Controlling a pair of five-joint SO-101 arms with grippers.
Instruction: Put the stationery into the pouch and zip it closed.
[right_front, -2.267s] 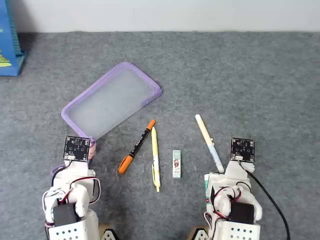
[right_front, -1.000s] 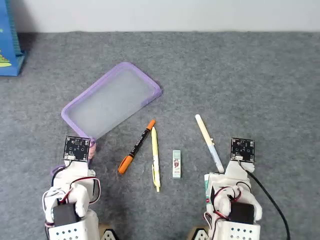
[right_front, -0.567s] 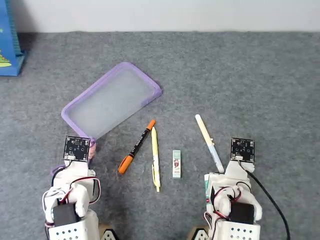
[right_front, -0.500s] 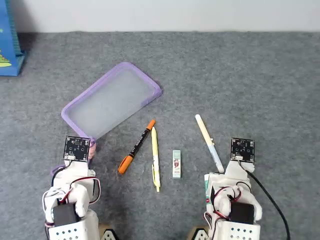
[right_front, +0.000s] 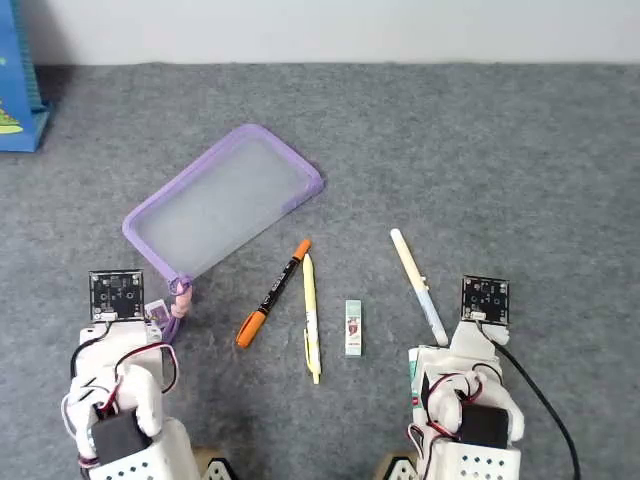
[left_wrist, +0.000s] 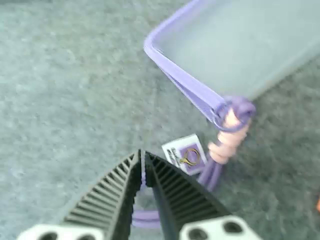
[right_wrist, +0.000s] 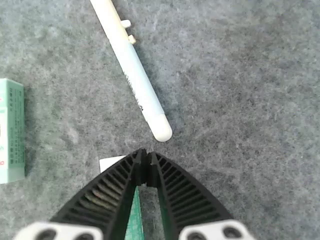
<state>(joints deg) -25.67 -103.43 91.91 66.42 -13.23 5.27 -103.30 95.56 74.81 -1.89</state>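
"From up high, where's the stuff?"
"Orange marker (right_front: 272, 293) and eraser (right_front: 353, 327) lie beside the pouch (right_front: 225, 200)."
"Left wrist?"
"Left gripper (left_wrist: 142, 161) pinched tight, near the pouch's curly strap (left_wrist: 226, 142)."
"Right wrist?"
"Right gripper (right_wrist: 146, 162) pinched tight by a pale pen (right_wrist: 132, 75), well apart from the pouch."

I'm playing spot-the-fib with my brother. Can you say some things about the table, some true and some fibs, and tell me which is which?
1. The marker is inside the pouch. False: it lies on the table beside the yellow pen.
2. The eraser lies between the yellow pen and the white pen. True.
3. The right gripper holds the white pen. False: it is shut, and the pen lies just ahead of it, untouched.
4. The left gripper is shut. True.
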